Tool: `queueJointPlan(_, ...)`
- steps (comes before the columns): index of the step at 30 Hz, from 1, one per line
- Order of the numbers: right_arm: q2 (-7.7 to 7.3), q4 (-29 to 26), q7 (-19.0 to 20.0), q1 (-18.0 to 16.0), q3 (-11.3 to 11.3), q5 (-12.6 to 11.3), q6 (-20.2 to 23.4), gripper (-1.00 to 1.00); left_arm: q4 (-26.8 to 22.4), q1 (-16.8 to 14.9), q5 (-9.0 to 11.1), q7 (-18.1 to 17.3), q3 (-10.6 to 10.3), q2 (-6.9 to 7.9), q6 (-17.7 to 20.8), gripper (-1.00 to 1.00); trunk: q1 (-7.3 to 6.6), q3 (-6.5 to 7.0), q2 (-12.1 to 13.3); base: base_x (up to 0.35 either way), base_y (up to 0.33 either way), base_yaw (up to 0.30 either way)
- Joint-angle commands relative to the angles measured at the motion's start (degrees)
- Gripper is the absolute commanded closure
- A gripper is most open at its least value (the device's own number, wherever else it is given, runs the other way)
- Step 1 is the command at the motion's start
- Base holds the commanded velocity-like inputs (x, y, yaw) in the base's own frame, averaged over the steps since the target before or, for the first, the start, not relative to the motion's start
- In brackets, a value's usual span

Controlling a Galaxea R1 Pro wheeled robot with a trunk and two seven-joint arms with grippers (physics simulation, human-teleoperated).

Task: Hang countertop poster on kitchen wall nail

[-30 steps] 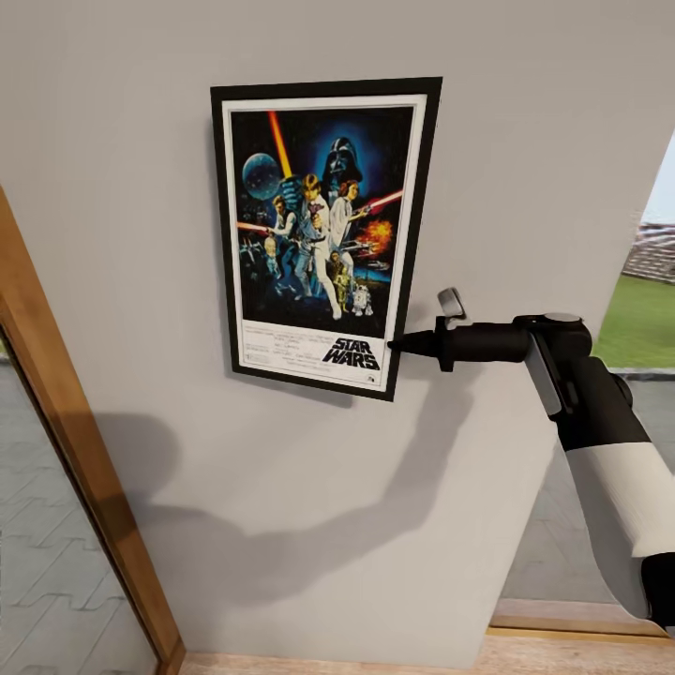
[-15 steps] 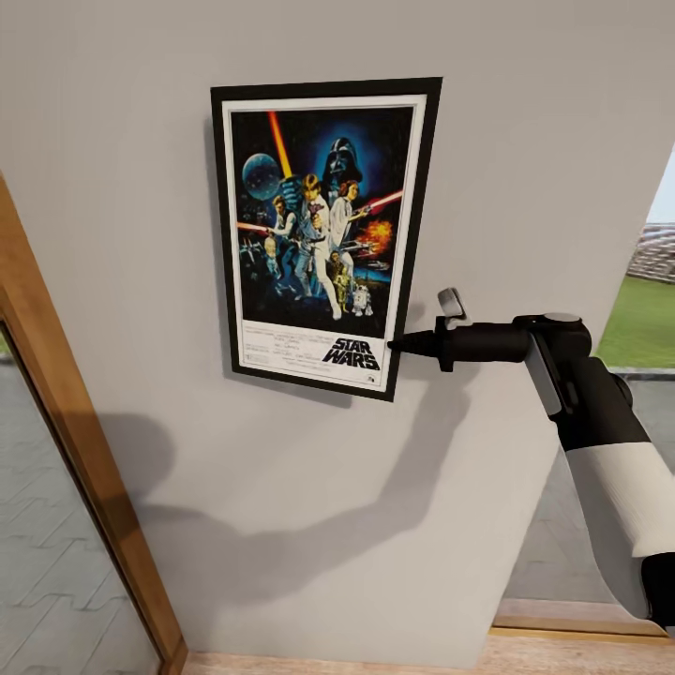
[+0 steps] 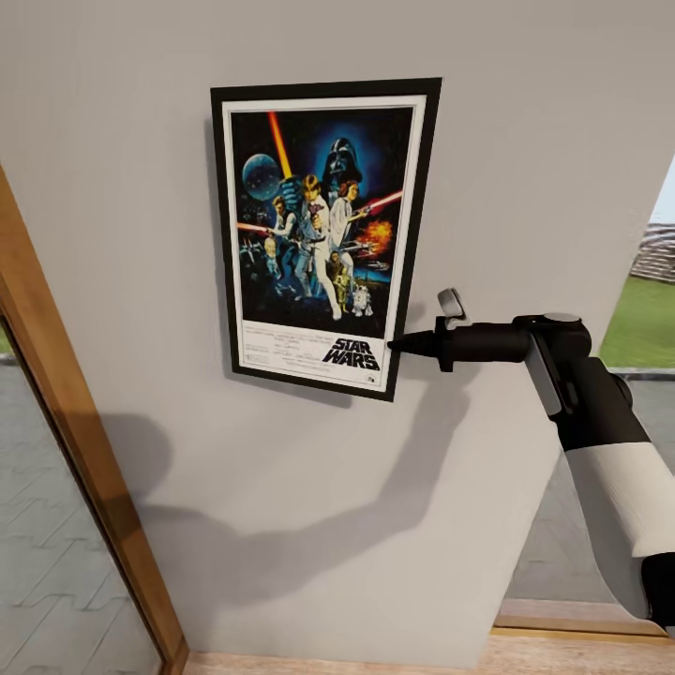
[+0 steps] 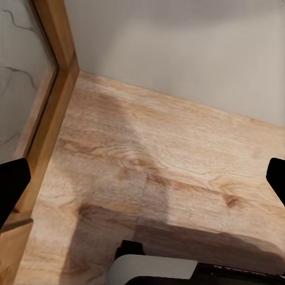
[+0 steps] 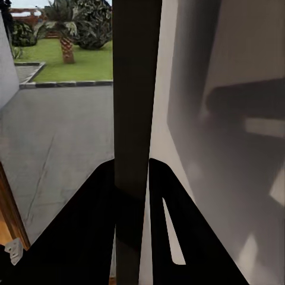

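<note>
It looks like a home interior: a plain light grey wall (image 3: pixel 525 141), a pale oak plank floor (image 4: pixel 172 178), a wooden door frame (image 3: pixel 84 469), and a green garden lawn (image 5: pixel 71 62) outside.

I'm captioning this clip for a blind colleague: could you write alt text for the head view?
A framed Star Wars poster is held in front of a plain light grey wall, slightly tilted, while the right gripper grips its lower right edge. A wooden door frame runs along the left; grass shows at the far right.
</note>
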Motion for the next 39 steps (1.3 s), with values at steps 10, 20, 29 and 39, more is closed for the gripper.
queueJointPlan(10, -0.05, 0.05, 0.07, -0.02, 0.13, -0.47, 0.72, 1.0, 0.0, 0.02, 0.39, -0.34, 0.09, -0.02, 0.02, -1.0, 0.02, -0.01, -0.03, 0.0, 0.131, 0.0)
queueJointPlan(20, -0.05, 0.05, 0.07, -0.02, 0.13, -0.46, 0.72, 1.0, 0.0, 0.02, 0.39, -0.34, 0.1, -0.03, 0.02, -1.0, 0.02, -0.01, -0.03, 0.0, 0.021, 0.0)
queueJointPlan(29, -0.05, 0.07, 0.07, -0.02, 0.06, -0.46, 0.72, 1.0, 0.0, 0.02, 0.39, -0.34, 0.16, 0.05, 0.02, -1.0, 0.02, -0.01, -0.03, 0.0, 0.001, 0.0)
queueJointPlan(39, -0.05, 0.05, 0.07, -0.02, 0.05, -0.46, 0.72, 1.0, -0.12, 0.02, 0.39, -0.38, 0.15, 0.05, 0.02, -1.0, 0.02, -0.01, -0.03, 0.0, -0.027, 0.0)
